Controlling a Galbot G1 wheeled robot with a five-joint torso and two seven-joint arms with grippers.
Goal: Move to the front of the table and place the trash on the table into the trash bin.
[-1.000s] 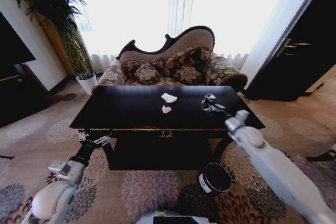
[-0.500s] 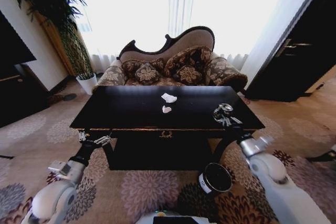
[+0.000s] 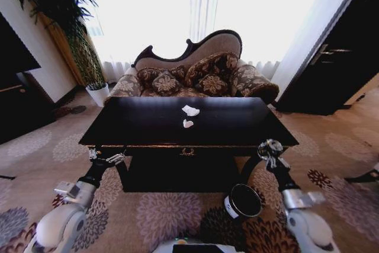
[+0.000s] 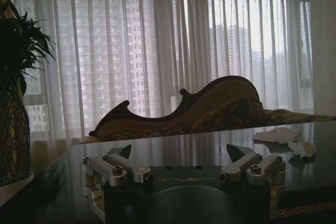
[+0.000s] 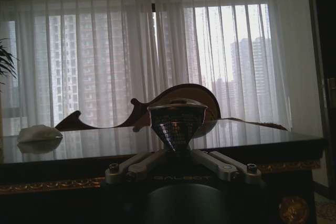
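Right pincer (image 3: 270, 148) is pinched on a dark shiny can-like piece of trash (image 5: 176, 120), held off the worktop's (image 3: 148, 128) front right corner, w/ the trash bin (image 3: 242, 201) on the carpet below and slightly to its left, mouth up. So the drop looks like down and a bit inward. Left pincer (image 3: 108, 159) hangs spread at the front left corner; two white paper wads (image 3: 189, 115) sit mid-worktop, roughly btwn both arms.

Two white paper wads (image 3: 190, 111) (image 3: 188, 124) lay on the one bench (image 3: 148, 128). One dark shiny can (image 3: 269, 146) hung off the bench's front right corner. One trash bin (image 3: 243, 201) stood below that corner.
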